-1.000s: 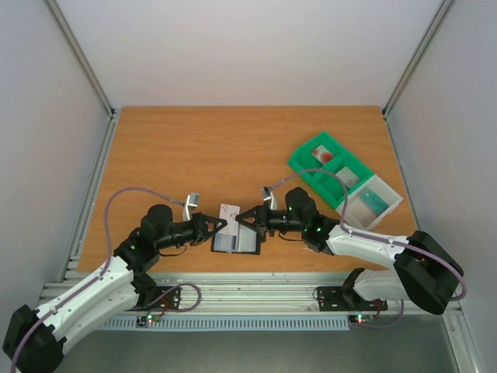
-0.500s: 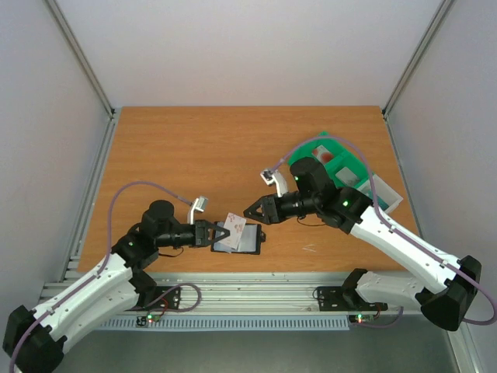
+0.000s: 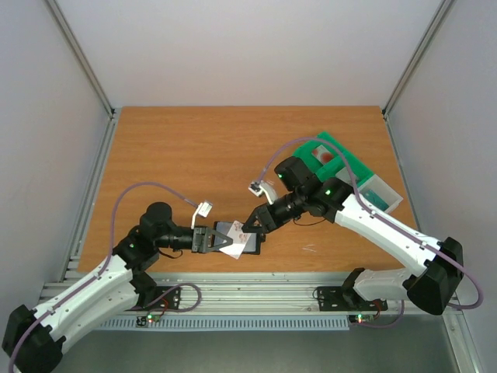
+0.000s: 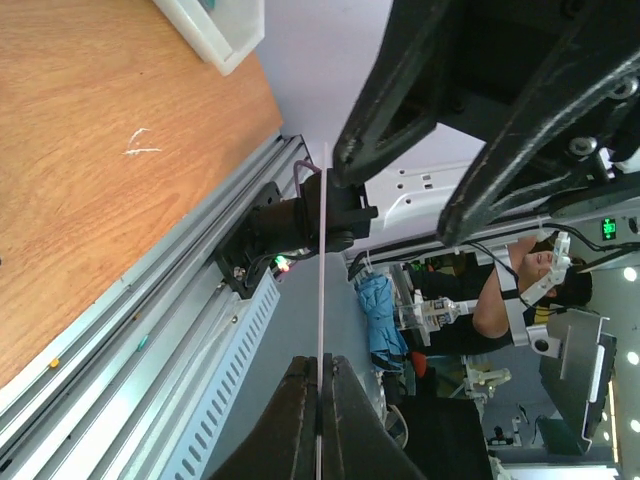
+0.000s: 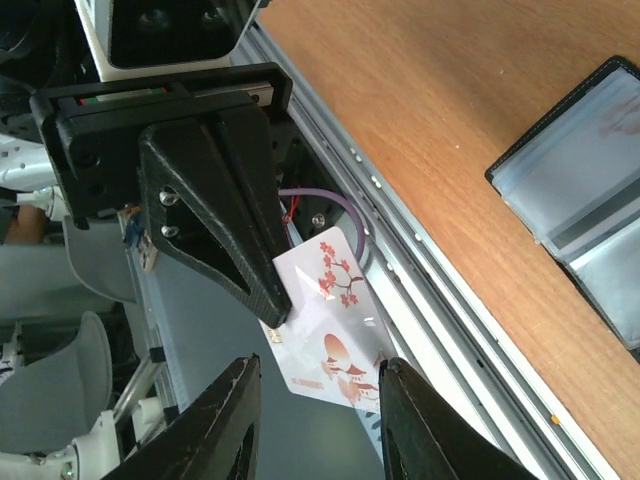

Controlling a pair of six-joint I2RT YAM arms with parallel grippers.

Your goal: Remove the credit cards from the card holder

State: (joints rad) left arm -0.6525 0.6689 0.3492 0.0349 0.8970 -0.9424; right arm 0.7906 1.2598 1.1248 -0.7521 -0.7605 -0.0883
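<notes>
card (image 5: 335,335) edge pinched in left pincer (image 3: 221,240), shut; right pincer (image 3: 253,224) part-open, empty.

My left arm (image 3: 89,291) and my right arm (image 3: 388,233) wear smooth white shells on the long links, with round black joints between them. A lilac cable (image 3: 136,190) arcs off each arm to a small white camera block (image 3: 203,208) at the wrist. My bases (image 3: 159,299) are black plates bolted on the rail (image 3: 256,284), each with a red and a green lamp beside it. Farther from the rail, a green lamp (image 3: 327,191) glows on a joint. My left gripper (image 3: 221,241) and right gripper (image 3: 252,227) are matt black. Their fingers (image 5: 215,200) are flat wedges tapering to blunt tips, with silver screws (image 5: 166,196) sunk in the side.
</notes>
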